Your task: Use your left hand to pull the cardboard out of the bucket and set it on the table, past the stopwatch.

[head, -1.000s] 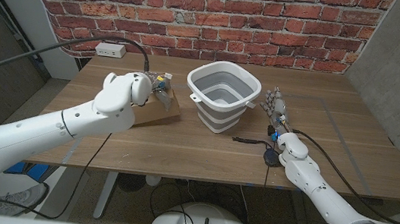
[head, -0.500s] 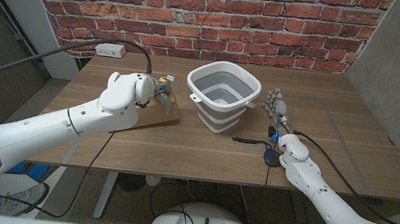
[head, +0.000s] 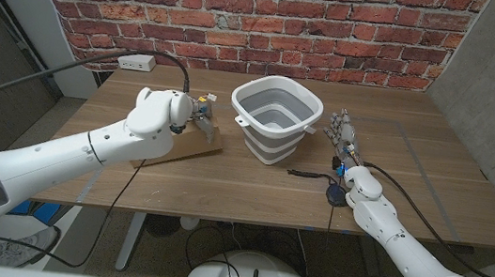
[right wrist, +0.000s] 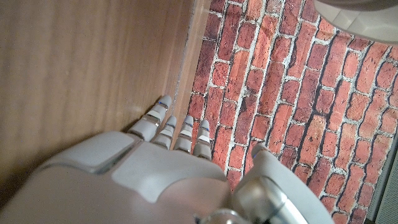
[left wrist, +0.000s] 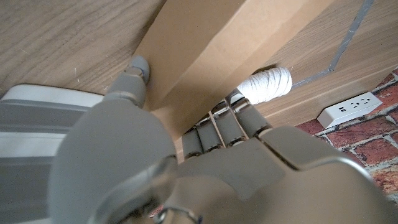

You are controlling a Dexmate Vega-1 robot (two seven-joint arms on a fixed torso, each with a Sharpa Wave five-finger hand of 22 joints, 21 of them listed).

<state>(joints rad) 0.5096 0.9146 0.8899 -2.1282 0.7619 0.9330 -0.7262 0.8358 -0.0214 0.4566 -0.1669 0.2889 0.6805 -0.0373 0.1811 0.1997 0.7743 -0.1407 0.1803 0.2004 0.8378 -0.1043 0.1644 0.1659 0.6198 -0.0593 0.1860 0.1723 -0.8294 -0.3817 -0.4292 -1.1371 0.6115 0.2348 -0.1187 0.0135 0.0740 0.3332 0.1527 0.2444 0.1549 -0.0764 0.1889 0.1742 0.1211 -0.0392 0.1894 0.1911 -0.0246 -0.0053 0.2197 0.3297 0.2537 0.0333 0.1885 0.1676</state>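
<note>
The brown cardboard (head: 192, 147) sits on the table left of the grey-and-white bucket (head: 274, 118), low and slightly tilted. My left hand (head: 200, 112) grips its far edge. In the left wrist view the thumb (left wrist: 132, 79) presses one face of the cardboard (left wrist: 205, 50) and the fingers (left wrist: 225, 124) curl over the other, with the bucket (left wrist: 37, 124) close beside. The black stopwatch (head: 335, 195) with its cord lies right of the bucket, by my right wrist. My right hand (head: 343, 134) stands beside the bucket with fingers straight and apart, holding nothing.
A white power strip (head: 137, 62) lies at the table's back left edge, with a black cable arching over my left arm. It also appears as the power strip (left wrist: 348, 109) in the left wrist view. A brick wall (right wrist: 261, 74) stands behind the table.
My left hand has shifted a little to the right with the cardboard, and the sheet now lies lower and flatter. The right hand has stayed put.
</note>
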